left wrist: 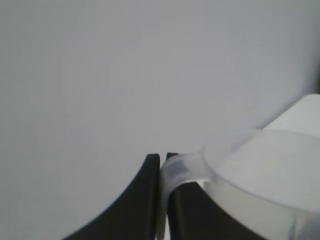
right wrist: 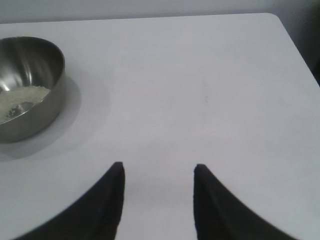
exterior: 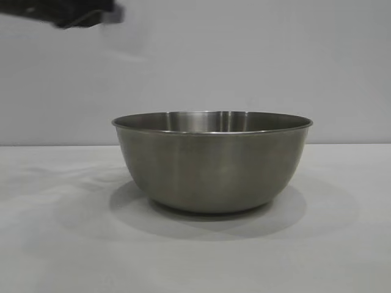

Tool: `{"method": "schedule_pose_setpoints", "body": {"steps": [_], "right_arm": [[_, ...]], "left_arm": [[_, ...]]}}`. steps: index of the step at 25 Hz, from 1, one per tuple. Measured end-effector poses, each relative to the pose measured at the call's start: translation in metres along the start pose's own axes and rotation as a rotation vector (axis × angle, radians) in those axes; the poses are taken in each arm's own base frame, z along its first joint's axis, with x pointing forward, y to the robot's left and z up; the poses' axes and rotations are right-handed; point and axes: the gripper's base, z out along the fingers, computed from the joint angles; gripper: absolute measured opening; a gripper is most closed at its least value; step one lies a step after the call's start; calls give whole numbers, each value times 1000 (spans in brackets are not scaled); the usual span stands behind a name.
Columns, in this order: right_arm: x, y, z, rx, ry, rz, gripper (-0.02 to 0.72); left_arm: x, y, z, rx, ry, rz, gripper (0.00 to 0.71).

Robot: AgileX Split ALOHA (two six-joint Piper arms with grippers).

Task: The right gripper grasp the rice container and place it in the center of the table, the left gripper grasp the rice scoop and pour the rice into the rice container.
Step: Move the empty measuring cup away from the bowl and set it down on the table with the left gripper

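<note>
I see one rice container point(exterior: 212, 162), a big round steel bowl, sitting upright in the middle of the table point(exterior: 55, 244). From my right wrist camera I can look down into it, and there is a thin pale layer of rice point(right wrist: 22, 100) on its bottom. Nothing touches the bowl, and nothing stands in front of it.

My left gripper point(left wrist: 163, 157) has its two black fingers point(left wrist: 145, 200) pressed together on the handle of the rice scoop point(left wrist: 260, 175). The handle is a clear strip that bends over the fingertips. The scoop is one small clear plastic cup, and its round wall sits just beside the fingers. I cannot tell if any grains are in the cup. Behind the scoop I see only a plain grey wall and one corner of the white table. From the front camera, a dark blurry piece of the left arm point(exterior: 79, 15) shows high up at the left, well above the bowl and off to its side.

My right gripper point(right wrist: 159, 170) hangs over bare table, well apart from the bowl. Its two fingers point(right wrist: 107, 200) stand apart with white table showing between them. They hold nothing and touch nothing.

So I count one bowl, one scoop and two grippers.
</note>
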Motion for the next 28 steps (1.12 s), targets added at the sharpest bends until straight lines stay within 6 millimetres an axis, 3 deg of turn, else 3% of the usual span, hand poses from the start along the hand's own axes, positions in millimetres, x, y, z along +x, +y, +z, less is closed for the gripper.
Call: {"method": "schedule_pose_setpoints", "body": {"steps": [10,17,18,20,22,28], "right_arm": [[0,0,0,0,0,0,269],[0,0,0,0,0,1,269],[0,0,0,0,0,1,269],[0,0,0,0,0,1,269],[0,0,0,0,0,1,269],[0,0,0,0,0,1,269]], "left_arm": [[51,-2,-9,-45,142,-33,0],[59,-2,-8,-43,163,-36,0],[60,-3,-8,-43,166,-37,48],[63,-3,-8,-42,176,-40,48],[64,-3,-9,-41,181,-42,108],[73,-8,-22,-35,233,-45,104]]}}
